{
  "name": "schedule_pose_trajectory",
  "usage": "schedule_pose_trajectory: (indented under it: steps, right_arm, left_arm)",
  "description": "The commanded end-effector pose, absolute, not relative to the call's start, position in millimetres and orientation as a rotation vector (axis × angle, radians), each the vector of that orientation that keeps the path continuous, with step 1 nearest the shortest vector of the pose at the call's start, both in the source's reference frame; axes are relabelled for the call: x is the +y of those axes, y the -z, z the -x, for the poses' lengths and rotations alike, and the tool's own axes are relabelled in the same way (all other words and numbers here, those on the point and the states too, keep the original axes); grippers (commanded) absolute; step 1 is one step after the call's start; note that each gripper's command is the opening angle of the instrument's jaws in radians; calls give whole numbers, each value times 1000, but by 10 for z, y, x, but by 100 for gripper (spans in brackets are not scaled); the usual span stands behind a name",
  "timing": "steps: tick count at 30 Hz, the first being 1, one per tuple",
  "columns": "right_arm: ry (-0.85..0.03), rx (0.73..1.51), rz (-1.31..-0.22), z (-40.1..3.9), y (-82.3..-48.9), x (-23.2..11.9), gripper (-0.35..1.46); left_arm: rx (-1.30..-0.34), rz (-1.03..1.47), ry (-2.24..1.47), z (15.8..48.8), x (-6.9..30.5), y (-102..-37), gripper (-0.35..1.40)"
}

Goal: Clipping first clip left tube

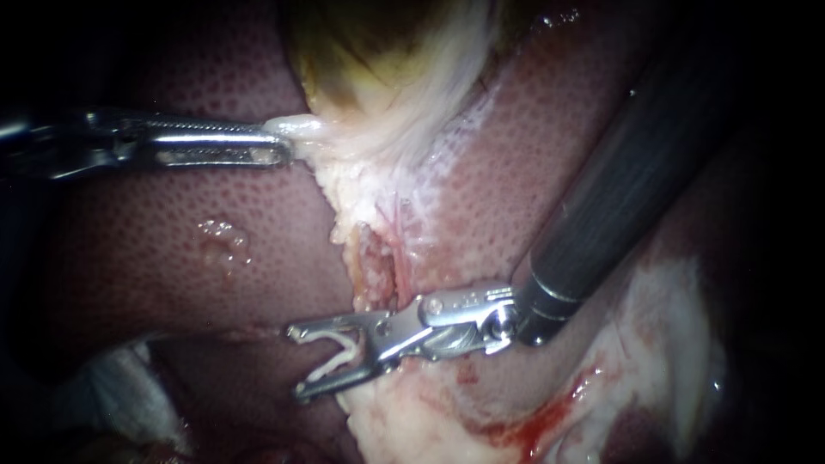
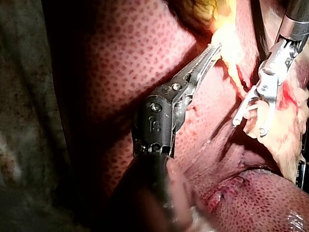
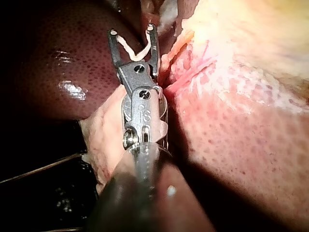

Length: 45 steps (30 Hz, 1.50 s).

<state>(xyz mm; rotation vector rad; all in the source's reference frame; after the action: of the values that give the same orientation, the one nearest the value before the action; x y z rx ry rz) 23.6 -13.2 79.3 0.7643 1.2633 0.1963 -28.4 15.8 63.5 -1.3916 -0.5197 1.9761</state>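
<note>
Left instrument clenched tissue beside the gallbladder. Below it, right instrument held a clip in spread jaws.

Liver: dark red, finely speckled, spans left and right of scene. Small glistening raised patch on its left part. Gallbladder: yellow-green, far centre. Pale tissue runs from gallbladder toward near centre, narrowing. Blood smeared near right, on more pale tissue. Whitish material near left, kind unclear.
</note>
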Motion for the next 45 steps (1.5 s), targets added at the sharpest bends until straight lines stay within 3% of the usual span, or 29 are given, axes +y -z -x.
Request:
schedule_pose_trajectory:
  steps: [1,18,33,45]
  right_arm:
    - [-196,1263,-764,-236,-793,-132,48]
    - [-179,1254,-775,-214,-785,-126,48]
    - [-242,1247,-768,-141,-747,-72,47]
    - [-256,1232,-754,-135,-763,-70,47]
  left_arm:
    - [-520,1391,-1976,284,158,-635,-35]
    - [-524,1393,-1976,279,158,-633,-35]
    - [-527,1394,-1976,275,158,-630,-35]
    - [-527,1393,-1976,275,157,-628,-35]
